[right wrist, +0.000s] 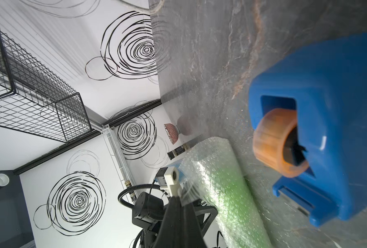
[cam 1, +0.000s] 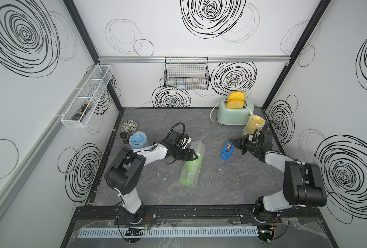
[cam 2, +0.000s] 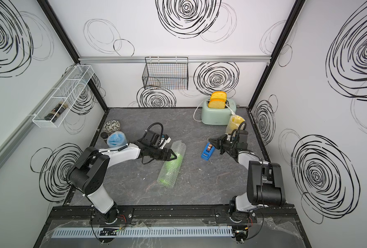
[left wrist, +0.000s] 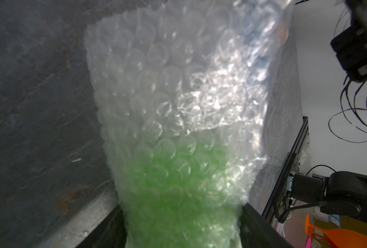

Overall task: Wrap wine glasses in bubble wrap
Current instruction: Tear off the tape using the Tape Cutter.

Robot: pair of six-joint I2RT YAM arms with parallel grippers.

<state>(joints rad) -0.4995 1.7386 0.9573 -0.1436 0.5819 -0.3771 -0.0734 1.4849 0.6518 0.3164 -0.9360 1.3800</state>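
The dark grey marbled tabletop [cam 1: 221,189] is boxed in by white swirl-printed walls on three sides and by a black rail along the front. A wide open stretch lies behind the roll lying mid-table. A narrower lane runs between the roll and the blue plastic tape dispenser [cam 1: 226,151]. The roll is the green plastic goblet [cam 1: 188,172] lying inside a clear bubble wrap sheet [cam 1: 197,148], which overhangs it as an empty tube at the far end. The green shows blurred through the bubbles. The left gripper [cam 1: 195,156] straddles the roll, its jaws wide and pressed against the wrap on both sides. The right gripper [cam 1: 232,141], jaws together, hangs just beside the dispenser's far end. A wrapped blue goblet [cam 1: 137,139] stands at the left edge by a dark jar [cam 1: 124,137] and a patterned bowl [cam 1: 129,126]. A wrapped yellow goblet [cam 1: 253,124] stands just in front of the mint-green toaster [cam 1: 232,117]. The print on the toaster is too small to read.
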